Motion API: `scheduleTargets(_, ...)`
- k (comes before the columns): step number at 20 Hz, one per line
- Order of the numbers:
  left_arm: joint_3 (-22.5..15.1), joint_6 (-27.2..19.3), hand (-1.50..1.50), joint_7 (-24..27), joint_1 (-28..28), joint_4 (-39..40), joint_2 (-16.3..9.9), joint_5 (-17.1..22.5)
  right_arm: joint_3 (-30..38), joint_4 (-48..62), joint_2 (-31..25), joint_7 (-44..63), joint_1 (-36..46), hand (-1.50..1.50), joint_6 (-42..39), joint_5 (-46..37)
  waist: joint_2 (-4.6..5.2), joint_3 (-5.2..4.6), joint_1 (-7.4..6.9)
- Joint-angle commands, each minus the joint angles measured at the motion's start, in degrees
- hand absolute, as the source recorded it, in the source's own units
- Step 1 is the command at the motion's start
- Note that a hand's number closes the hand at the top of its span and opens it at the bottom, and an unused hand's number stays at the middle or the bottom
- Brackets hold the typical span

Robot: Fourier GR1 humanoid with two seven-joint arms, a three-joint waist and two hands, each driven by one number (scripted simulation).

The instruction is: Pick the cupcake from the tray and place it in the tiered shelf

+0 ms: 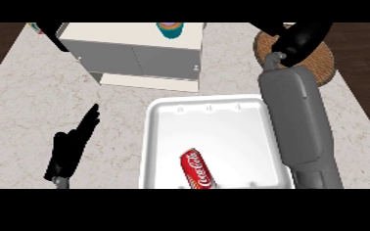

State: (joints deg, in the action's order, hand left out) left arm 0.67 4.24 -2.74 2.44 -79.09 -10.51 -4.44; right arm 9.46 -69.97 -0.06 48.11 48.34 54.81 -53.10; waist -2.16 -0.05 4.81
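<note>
Now cupcake (171,29) atop shelf (137,44), L hand (70,149) fingers straight, R hand (300,41) fingers can't tell.

A can (197,170) is lying in the tray (162,127) at the near edge. The shelf (137,54) is standing behind the tray, left of centre, a cupcake (171,30) sitting on it.
</note>
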Motion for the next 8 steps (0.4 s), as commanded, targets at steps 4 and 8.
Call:
scheduleTargets(4,-0.6,-0.6,0.00,-0.3,-0.1,-1.1,0.7,-0.6,-7.5,-26.3,-1.9,2.9,-19.3,-1.50,-13.8,-0.1,0.57,0.05,-0.19)
scheduleTargets(8,-1.2,0.6,0.00,0.0,-0.2,-1.5,0.3,-0.8,-6.6,-41.4,-6.7,9.0,-26.9,-1.50,-23.6,0.8,1.27,0.02,-1.95)
